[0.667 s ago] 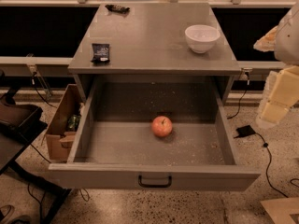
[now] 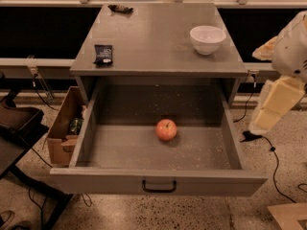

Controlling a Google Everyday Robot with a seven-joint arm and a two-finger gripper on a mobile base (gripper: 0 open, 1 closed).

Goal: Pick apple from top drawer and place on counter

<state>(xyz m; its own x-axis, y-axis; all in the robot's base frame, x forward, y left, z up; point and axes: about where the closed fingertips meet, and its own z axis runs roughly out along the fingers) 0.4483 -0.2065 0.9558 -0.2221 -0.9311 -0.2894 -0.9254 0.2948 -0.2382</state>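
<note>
Jaws first: on our gripper (image 2: pixel 271 108) we cannot tell whether they stand open or closed, nor do we see anything held in them; the cream-coloured end of the arm hangs at the right edge of the view, outside the top drawer (image 2: pixel 120 150) and above the floor beside it. The apple (image 2: pixel 166 129) lies alone on the drawer's speckled floor, about midway between the side walls and clear of them all, stem dimple upward. From the jaws it sits well apart to the left and lower, with the drawer's right wall between the two. We judge that wall the first hazard: a straight sideways approach would strike it, so the arm must come over the rim and down. The apple is round and free to roll, so an off-centre touch could send it toward the back, under the front edge of the desk (image 2: pixel 153 37), where reaching from above is harder. Later, a white bowl (image 2: pixel 207 38) stands on the right part of the desk, and a dark packet (image 2: pixel 103 53) lies at its left front; a careless placement could knock either.
</note>
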